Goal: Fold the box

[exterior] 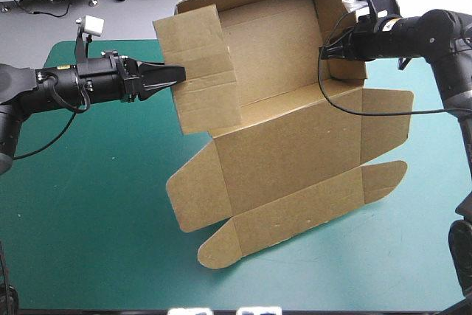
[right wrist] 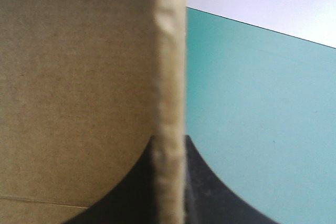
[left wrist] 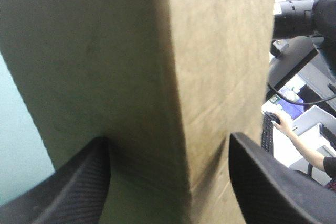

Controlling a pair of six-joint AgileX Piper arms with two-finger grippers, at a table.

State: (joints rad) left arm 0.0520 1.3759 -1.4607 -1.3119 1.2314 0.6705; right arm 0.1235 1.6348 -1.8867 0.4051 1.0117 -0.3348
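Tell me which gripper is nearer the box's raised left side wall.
Left. The left gripper is at that wall, its open fingers either side of the wall's fold; the right gripper is shut on the opposite wall, across the box.

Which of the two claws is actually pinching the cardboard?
The right gripper: it is shut on an edge of the box, while the left gripper is open around a folded corner.

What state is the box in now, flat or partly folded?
Partly folded: the box has walls raised around an open tray; its lower flaps lie unfolded.
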